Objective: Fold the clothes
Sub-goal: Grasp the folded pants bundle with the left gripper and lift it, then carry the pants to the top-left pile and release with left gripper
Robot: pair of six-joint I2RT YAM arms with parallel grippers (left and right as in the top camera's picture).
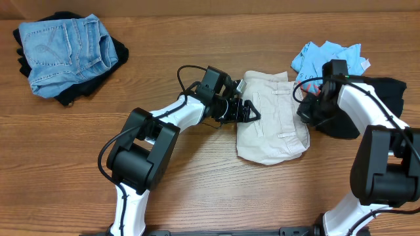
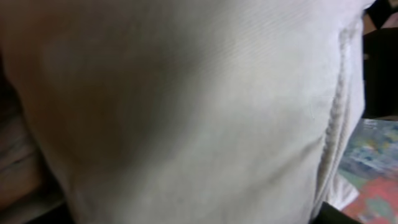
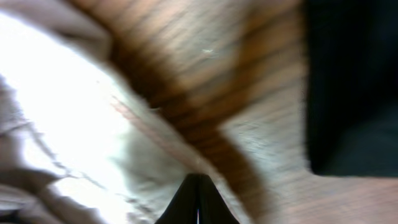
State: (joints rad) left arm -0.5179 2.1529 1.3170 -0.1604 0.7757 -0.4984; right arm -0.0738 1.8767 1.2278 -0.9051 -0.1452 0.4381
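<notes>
I'm looking at the large cream-beige cotton trousers [image 1: 272, 121] lying mid-surface as a compact, roughly rectangular bundle, stitched pocket flaps facing up. I'm judging that garment as mostly folded; its lower edge is bulging and rounded, so I'm expecting some tidying at least.

My left claw [image 1: 249, 111] is sitting at the bundle's left edge. Its wrist camera is showing mostly pale cloth and one stitched seam, and the claw is wide open and not gripping anything.

My right claw [image 3: 198, 200] is hovering at the bundle's right edge, fingertips meeting with only a hairline between them. I'm seeing no cloth pinched there, just bare wood and the trouser hem beside it.

The rest is looking partly folded. The blue denim jeans [image 1: 65, 49] are lying folded on a black piece [image 1: 82, 95] at the far left corner of the wooden surface [image 1: 197, 190], well apart from both arms. The light-blue printed tee [image 1: 325, 58] is lying rumpled at the far right, beside another black garment [image 1: 387, 92] under my right arm. By my reckoning I'm working through a later one of several garments.
</notes>
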